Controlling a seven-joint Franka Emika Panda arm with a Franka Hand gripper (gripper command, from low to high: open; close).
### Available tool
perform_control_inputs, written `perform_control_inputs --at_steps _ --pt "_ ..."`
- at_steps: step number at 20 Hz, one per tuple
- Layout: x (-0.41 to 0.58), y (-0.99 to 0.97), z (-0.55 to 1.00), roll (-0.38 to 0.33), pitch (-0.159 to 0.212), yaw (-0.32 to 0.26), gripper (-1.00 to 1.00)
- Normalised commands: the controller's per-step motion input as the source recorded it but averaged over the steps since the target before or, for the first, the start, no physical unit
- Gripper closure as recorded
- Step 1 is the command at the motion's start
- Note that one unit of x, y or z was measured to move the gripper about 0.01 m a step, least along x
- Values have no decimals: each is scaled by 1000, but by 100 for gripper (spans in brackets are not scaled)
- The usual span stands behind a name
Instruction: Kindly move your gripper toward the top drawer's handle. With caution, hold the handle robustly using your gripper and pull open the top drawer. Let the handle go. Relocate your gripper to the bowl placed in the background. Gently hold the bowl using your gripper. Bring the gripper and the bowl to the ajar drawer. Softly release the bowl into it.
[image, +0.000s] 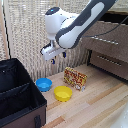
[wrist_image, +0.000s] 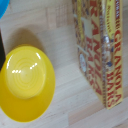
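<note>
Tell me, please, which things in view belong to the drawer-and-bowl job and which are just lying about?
Job: top drawer, its handle, blue bowl, gripper.
Lying about: yellow bowl, granola box, black case, lower drawer.

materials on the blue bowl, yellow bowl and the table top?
Blue bowl: looks like plastic, uniform saturated colour, smooth; too small to be sure. Yellow bowl: likely glossy plastic, with bright highlight spots and faint concentric rings inside. Table top: pale wood or wood-look laminate, with plank seams and grain lines, matte finish.
</note>
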Motion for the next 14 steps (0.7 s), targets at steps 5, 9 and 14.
perform_control_inputs --at_steps 5,9,14 --pt "431 138 -31 278 151 -195 -100" --pt "596 163 0 194 97 -116 -100" --pt "747 44 30 36 34 -48 -100"
